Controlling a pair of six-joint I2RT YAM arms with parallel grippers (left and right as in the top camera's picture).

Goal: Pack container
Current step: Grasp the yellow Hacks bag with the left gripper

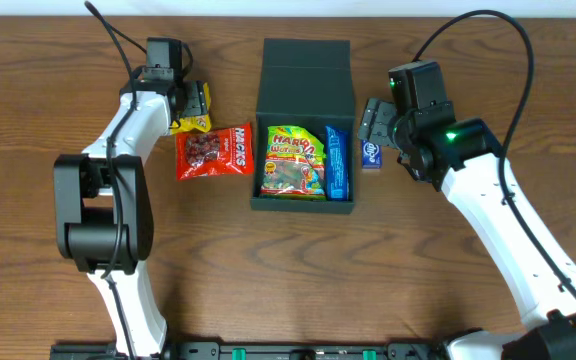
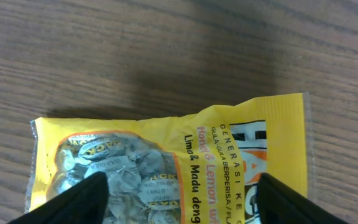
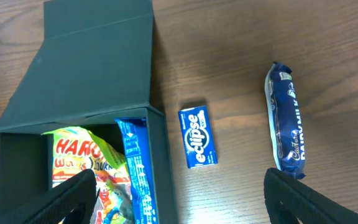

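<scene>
Container sits mid-table, lid up, gummy bag and blue packet already in. Red bag, yellow bag, mint box, chocolate bar not packed yet. Left jaws wide over the yellow bag, right jaws wide, empty

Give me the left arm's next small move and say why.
Probably lower the left gripper and close on the yellow sweet packet: its fingers are open and straddle the packet, which lies flat on the table, outside the open container.
</scene>
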